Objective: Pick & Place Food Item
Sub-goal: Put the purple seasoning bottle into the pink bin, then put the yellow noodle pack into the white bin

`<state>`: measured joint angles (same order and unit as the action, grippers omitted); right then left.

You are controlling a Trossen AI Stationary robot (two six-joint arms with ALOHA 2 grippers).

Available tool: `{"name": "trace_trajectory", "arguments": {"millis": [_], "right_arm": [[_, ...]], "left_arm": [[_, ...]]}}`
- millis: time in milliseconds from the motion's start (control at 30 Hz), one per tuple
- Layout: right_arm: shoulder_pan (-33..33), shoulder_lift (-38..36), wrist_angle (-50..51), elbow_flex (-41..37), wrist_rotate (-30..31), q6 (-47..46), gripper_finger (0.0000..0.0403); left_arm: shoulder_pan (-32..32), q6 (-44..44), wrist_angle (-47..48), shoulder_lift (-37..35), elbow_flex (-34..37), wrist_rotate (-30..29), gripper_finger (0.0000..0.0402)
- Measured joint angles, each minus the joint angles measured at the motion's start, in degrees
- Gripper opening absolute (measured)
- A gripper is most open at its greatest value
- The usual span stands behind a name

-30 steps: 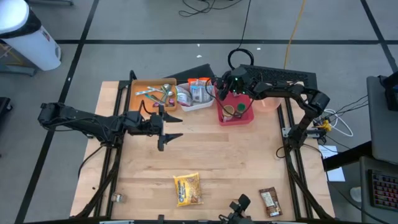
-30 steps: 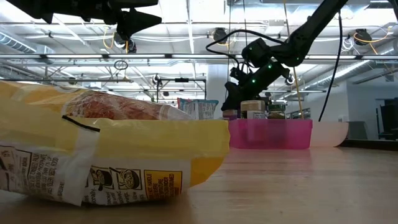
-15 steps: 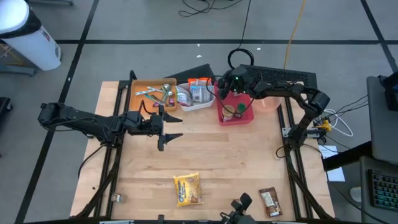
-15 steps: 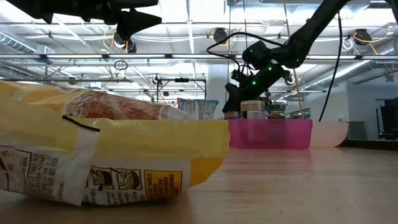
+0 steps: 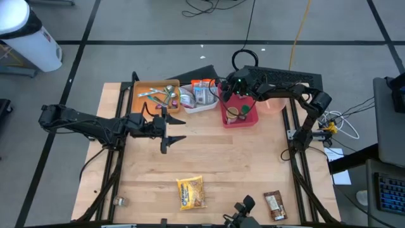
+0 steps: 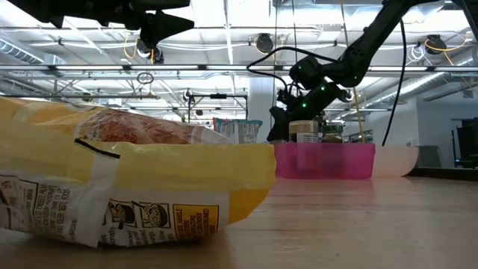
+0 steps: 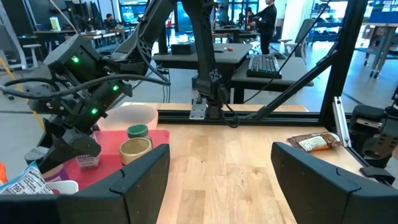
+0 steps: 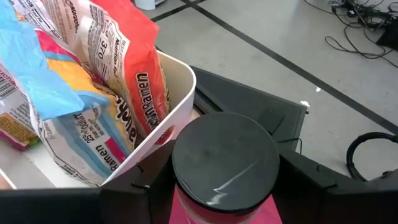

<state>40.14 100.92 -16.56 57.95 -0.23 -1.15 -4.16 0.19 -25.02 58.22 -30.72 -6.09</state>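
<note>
- Jar with a black lid sits between the right gripper's part-open fingers, at the pink bin's rear corner beside the white bin of snack packets.
- Lowering appears done; release remains.
- Left gripper hovers mid-table, open and empty.

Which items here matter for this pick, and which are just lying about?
In play: black-lidded jar, held by the right gripper; pink bin below it.
Lying about: ramen packets in white bin, orange tray, yellow snack bag, brown snack bar; left gripper waits open mid-table.
</note>
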Motion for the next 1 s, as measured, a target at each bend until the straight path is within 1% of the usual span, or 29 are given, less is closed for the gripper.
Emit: {"name": "trace_trajectory", "arguments": {"millis": [133,367,500,700,833,1000], "right_arm": [[0.0,0.0,0.0,0.0,0.0,0.1,0.0199],[0.0,0.0,0.1,0.0,0.0,0.3,0.0279],[0.0,-0.2,-0.9,0.0,0.0,0.4,0.03],[-0.2,-3.6,-1.6,0.0,0.0,1.9,0.0301],[-0.8,-8.6,2.3,0.0,0.0,3.9,0.0297],[-3.6,-16.5,8.9,0.0,0.0,6.2,0.0299]], "left_arm": [[0.0,0.1,0.0,0.0,0.0,0.0,0.029],[0.0,0.1,0.0,0.0,0.0,0.0,0.029],[0.0,0.1,0.0,0.0,0.0,0.0,0.0289],[0.0,0.0,0.0,0.0,0.0,0.0,0.029],[0.0,-0.2,0.5,0.0,0.0,0.0,0.0289],[0.0,-2.4,3.9,0.0,0.0,0.0,0.029]]}}
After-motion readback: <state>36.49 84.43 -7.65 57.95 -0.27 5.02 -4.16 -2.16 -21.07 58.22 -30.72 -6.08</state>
